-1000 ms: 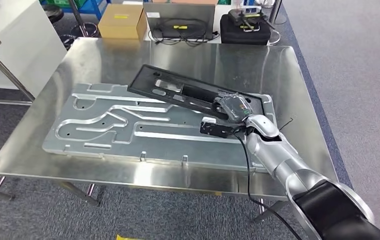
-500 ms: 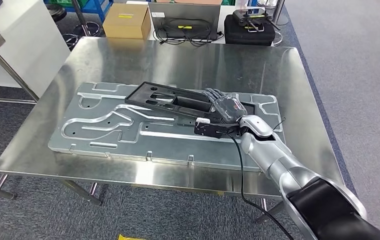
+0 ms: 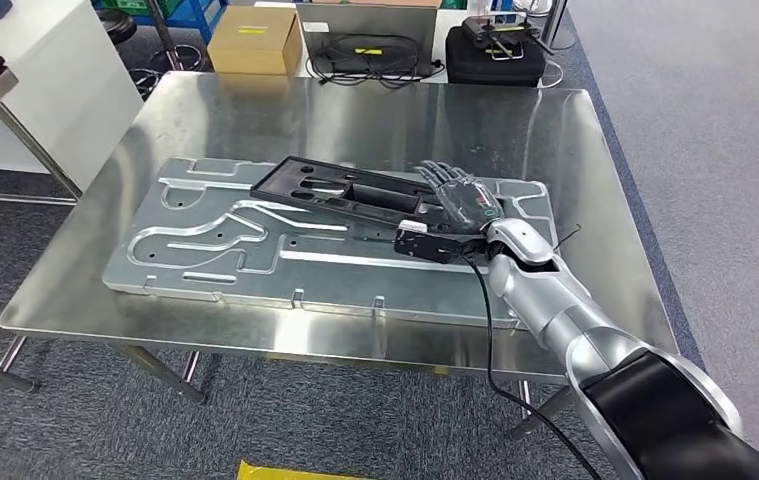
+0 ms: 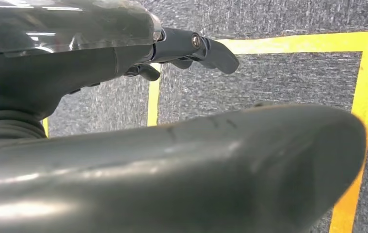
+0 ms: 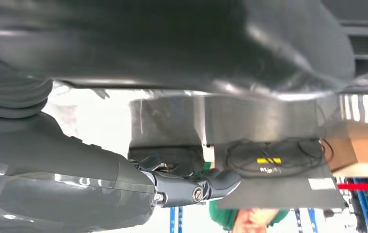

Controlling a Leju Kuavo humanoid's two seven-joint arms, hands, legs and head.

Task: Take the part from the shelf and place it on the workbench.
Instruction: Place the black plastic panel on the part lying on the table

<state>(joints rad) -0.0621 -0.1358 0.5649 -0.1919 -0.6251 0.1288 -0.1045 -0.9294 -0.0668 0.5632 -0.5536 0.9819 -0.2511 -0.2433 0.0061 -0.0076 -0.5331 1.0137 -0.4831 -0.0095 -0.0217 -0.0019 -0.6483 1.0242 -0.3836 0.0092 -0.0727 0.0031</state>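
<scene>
Setting: stainless steel surface [image 3: 255,110] on grey carpet; beyond its far edge, a cardboard box [image 3: 254,41], a black case [image 3: 498,60] and a coil of cables [image 3: 375,62].

Item 1: large grey metal plate [image 3: 255,255] with routed channels, lying flat across the middle of the surface.

Item 2: the part [image 3: 340,192], a long black moulded tray with cut-outs. It lies slantwise on top of the metal plate, apparently resting flat on it rather than on bare steel.

Item 3: right hand [image 3: 465,200], at the part's near-right end. Fingers [image 3: 442,176] extended over the part's end; the hand is open and does not grasp it.

Item 4: left hand [image 4: 182,48], hanging over carpet marked with yellow tape; fingers loosely apart, grasping nothing.

Hazards, as judged:
- If the fingers catch a cut-out or the rim on withdrawal, the part would likely be dragged or lifted at one end.
- The plate looks smooth; a sideways nudge could slide the part across it.
- The wrist cable [image 3: 485,310] trails near the part's end and might snag.
</scene>
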